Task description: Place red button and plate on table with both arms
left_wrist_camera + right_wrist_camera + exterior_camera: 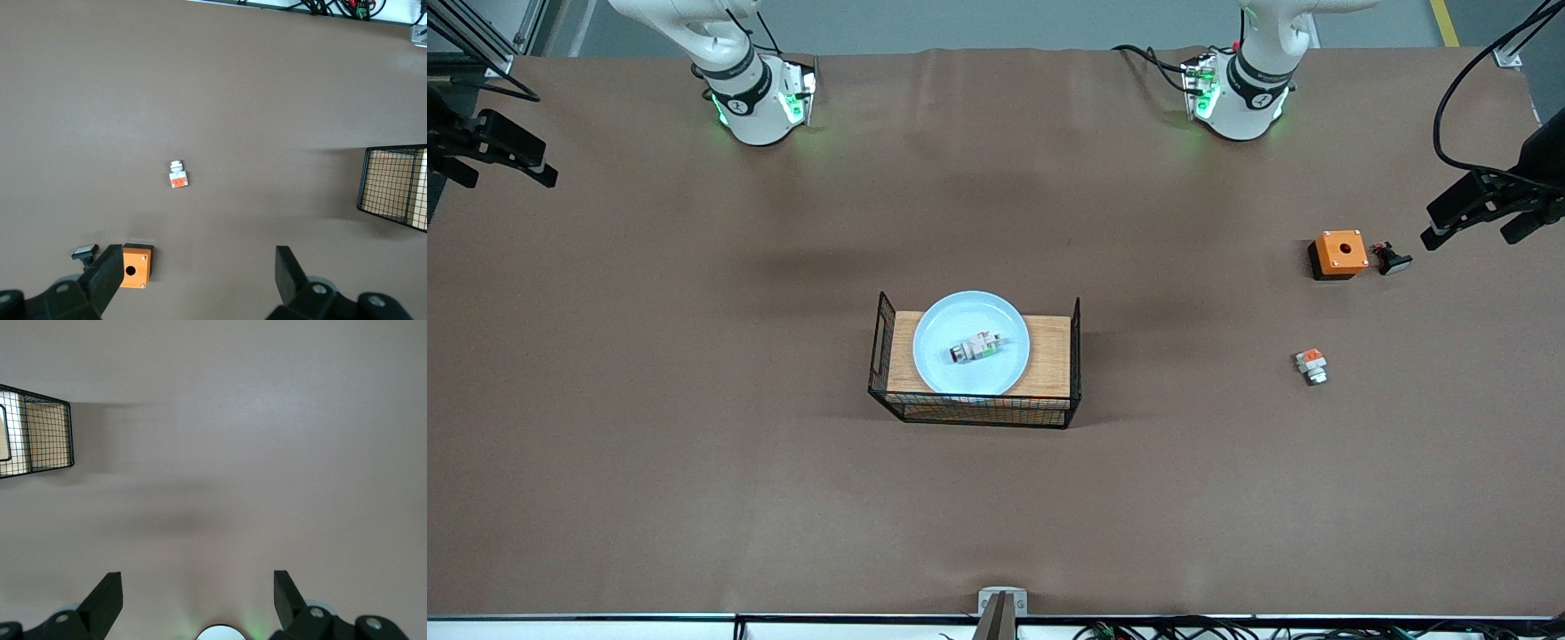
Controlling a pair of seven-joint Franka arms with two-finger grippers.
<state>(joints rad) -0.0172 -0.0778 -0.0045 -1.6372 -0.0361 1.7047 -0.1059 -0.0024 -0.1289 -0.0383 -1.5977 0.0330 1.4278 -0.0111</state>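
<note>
The pale blue plate (960,311) lies on the wooden top of a black wire basket (1049,356) at mid table. The red button (974,348), white-grey with a dark round end, lies on the plate. Both grippers show in the front view, at its side edges; the arm bases do too. My left gripper (200,277) is open and empty, high over the brown table (694,400) beside the orange box (135,266). My right gripper (198,593) is open and empty, high over bare table close to its own base. A basket end shows in each wrist view, left (393,187) and right (37,440).
Toward the left arm's end lie the orange box with a hole (1340,253), a small black piece with a white cap (1393,260) beside it, and a white piece with an orange-red top (1312,364) nearer the front camera, also in the left wrist view (177,175).
</note>
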